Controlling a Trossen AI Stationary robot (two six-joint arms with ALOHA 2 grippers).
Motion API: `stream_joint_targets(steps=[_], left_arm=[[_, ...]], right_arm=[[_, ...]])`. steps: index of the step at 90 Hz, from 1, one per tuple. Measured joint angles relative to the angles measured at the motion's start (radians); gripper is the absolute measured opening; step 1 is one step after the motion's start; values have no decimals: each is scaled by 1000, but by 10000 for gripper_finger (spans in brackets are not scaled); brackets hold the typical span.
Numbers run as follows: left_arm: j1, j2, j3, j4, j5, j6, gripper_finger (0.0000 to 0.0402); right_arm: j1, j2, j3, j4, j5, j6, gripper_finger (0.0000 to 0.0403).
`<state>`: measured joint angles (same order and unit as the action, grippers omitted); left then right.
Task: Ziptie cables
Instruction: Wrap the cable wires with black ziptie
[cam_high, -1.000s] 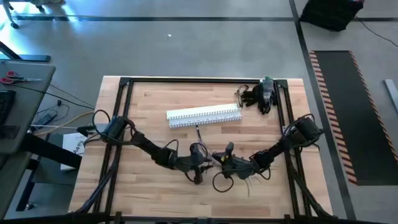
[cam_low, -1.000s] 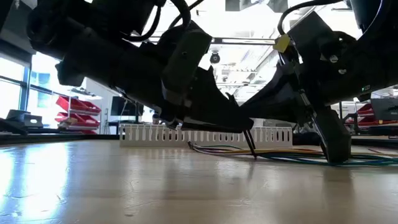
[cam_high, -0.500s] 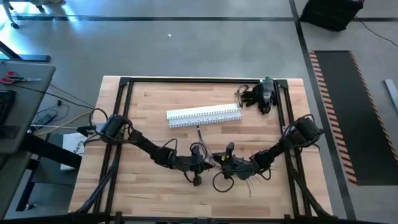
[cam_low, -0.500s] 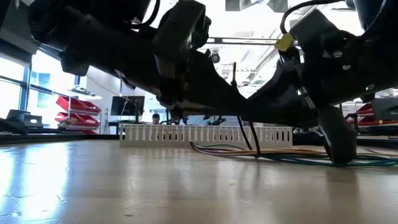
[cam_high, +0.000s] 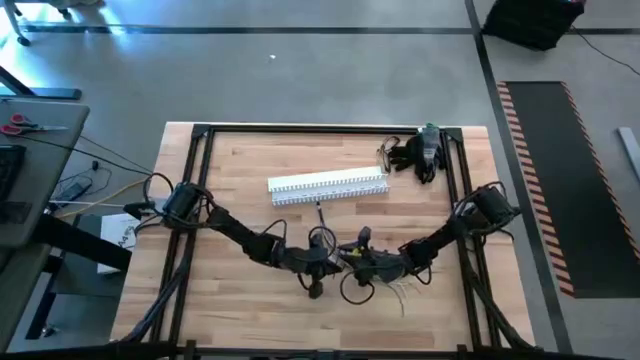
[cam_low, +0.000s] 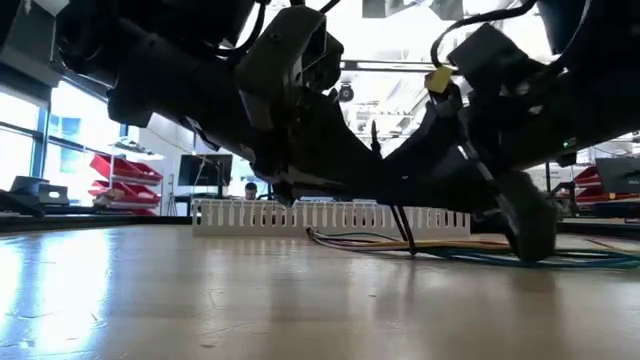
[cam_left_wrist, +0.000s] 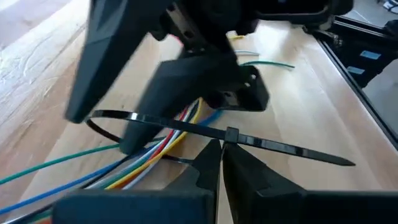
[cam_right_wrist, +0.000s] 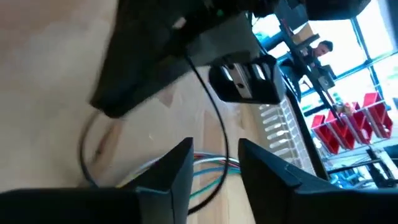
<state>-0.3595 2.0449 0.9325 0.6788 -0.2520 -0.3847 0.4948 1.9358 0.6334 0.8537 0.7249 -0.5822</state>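
- Centrally placed on table (cam_high: 230, 160), near its front: left gripper (cam_high: 322, 262) and right gripper (cam_high: 360, 262), tips almost meeting
- left gripper: fingers (cam_left_wrist: 208, 167) clenched on black zip tie (cam_left_wrist: 261, 142), just below its head; tie looped round cables (cam_left_wrist: 149, 155)
- right gripper: fingers (cam_right_wrist: 177, 165) spread apart, grasping nothing; hovering beside loop
- cables: multicoloured bundle flat on wood, running from grippers toward white slotted channel (cam_high: 328, 186)
- Black tangle of gear (cam_high: 418, 152) at far right corner
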Motion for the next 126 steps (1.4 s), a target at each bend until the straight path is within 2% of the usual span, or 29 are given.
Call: stream_joint_targets(steps=[15, 20, 99, 126], left_arm=[[0, 0, 0, -2, 4, -9, 0], [0, 0, 0, -2, 9, -23, 0], [20, 0, 0, 0, 71, -86, 0], [21, 0, 0, -1, 152, -137, 0]], right_arm=[[1, 0, 0, 4, -2, -50, 17], [3, 0, 1, 7, -2, -71, 6], [49, -1, 1, 48, 4, -586, 0], [54, -1, 1, 119, 44, -564, 1]])
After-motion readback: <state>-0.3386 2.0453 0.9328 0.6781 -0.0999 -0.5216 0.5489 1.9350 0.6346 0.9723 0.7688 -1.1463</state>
